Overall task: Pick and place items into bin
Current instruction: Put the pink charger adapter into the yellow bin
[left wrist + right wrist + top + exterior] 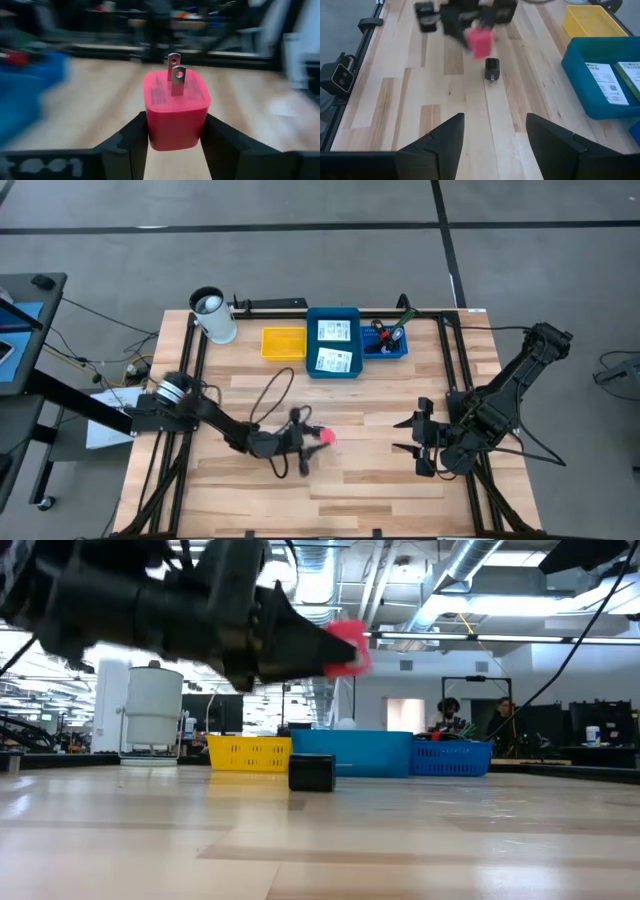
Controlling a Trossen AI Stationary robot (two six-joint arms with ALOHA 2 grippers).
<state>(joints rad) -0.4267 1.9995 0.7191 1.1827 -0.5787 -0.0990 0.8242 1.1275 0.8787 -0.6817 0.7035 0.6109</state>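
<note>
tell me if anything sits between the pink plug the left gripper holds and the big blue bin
Nothing visible blocks it. The left gripper holds the pink plug above the table; bare wood lies between it and the blue bin. The small black piece sits low beside it.

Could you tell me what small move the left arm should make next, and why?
Probably carry it toward the blue bin: the left tool is shut on the pink plug cube, the low view shows it off the table, and the bin with two white cards lies across the table.

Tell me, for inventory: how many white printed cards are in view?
2: both white printed cards lie in the large blue plastic bin, one toward the table's back edge, one nearer the front.
</note>
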